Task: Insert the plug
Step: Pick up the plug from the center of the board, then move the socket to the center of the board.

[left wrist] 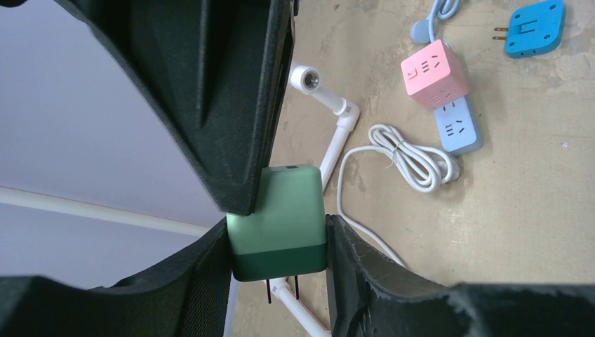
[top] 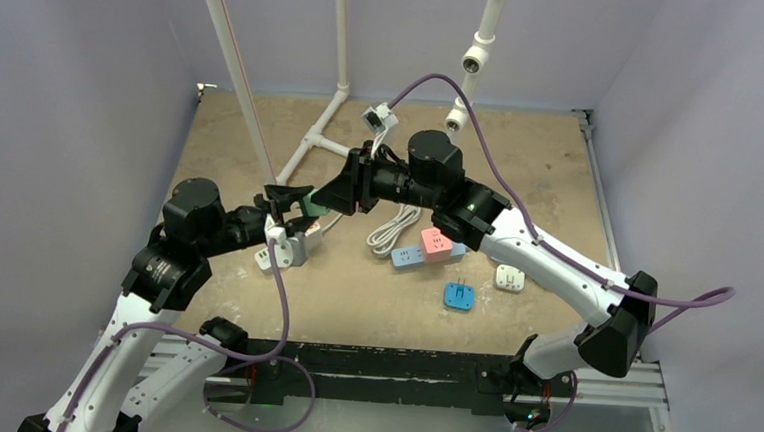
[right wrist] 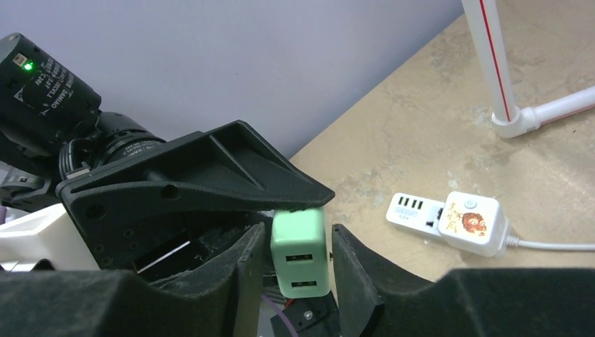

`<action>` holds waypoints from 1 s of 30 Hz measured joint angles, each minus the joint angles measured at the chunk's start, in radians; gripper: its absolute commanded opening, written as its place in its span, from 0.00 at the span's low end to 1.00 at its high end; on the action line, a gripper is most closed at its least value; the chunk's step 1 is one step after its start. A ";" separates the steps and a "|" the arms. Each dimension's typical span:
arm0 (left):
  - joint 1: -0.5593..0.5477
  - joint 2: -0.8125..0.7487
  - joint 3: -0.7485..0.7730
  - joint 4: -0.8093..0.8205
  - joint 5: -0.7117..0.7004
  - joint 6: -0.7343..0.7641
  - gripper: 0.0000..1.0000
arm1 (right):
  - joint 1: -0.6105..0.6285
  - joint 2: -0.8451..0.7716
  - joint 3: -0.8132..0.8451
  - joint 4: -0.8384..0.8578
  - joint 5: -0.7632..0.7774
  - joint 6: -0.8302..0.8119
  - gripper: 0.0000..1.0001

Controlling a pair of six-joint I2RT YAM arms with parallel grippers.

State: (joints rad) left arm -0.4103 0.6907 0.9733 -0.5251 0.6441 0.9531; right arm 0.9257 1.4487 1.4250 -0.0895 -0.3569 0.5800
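The green plug (top: 311,204) hangs in the air between my two grippers, over the left middle of the table. In the left wrist view my left gripper (left wrist: 279,239) presses on both sides of the plug (left wrist: 281,210), whose two prongs point downward. In the right wrist view my right gripper (right wrist: 298,249) flanks the plug's pale end (right wrist: 300,253), which has two USB ports, but it is not shut on it. My left gripper (top: 293,206) comes from the left and my right gripper (top: 331,199) from the right.
A white power strip (top: 286,250) (right wrist: 449,217) lies below the grippers. A pink and blue strip (top: 431,247) (left wrist: 442,91), a coiled white cable (left wrist: 414,158), a blue plug (top: 459,296) and a white adapter (top: 509,277) lie to the right. White pipes (top: 312,142) stand behind.
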 measured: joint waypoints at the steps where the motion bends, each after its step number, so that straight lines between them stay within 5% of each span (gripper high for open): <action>1: 0.000 0.000 0.000 0.000 0.000 -0.001 0.02 | 0.000 0.000 0.000 0.001 -0.001 0.002 0.53; 5: 0.000 0.007 0.000 -0.001 -0.005 -0.019 0.00 | 0.010 0.000 -0.002 0.011 -0.002 0.008 0.55; 12: 0.000 0.016 0.004 -0.008 -0.007 -0.056 0.00 | 0.014 0.011 -0.012 0.015 0.013 0.000 0.29; 17: 0.004 0.019 0.006 -0.025 -0.017 -0.082 0.00 | 0.014 0.026 -0.012 0.014 0.018 0.000 0.29; 22: 0.004 0.023 0.006 -0.046 -0.024 -0.094 0.00 | 0.014 0.039 -0.004 -0.006 0.008 0.000 0.44; 26: 0.004 0.023 0.006 -0.024 -0.019 -0.098 0.00 | 0.026 0.050 -0.001 -0.029 -0.010 -0.005 0.31; 30: 0.004 0.018 0.006 -0.022 -0.019 -0.101 0.00 | 0.026 0.054 -0.001 -0.031 -0.019 -0.008 0.31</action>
State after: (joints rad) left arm -0.4065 0.7086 0.9798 -0.5472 0.6250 0.8516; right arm 0.9516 1.5024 1.4239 -0.1207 -0.3759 0.5724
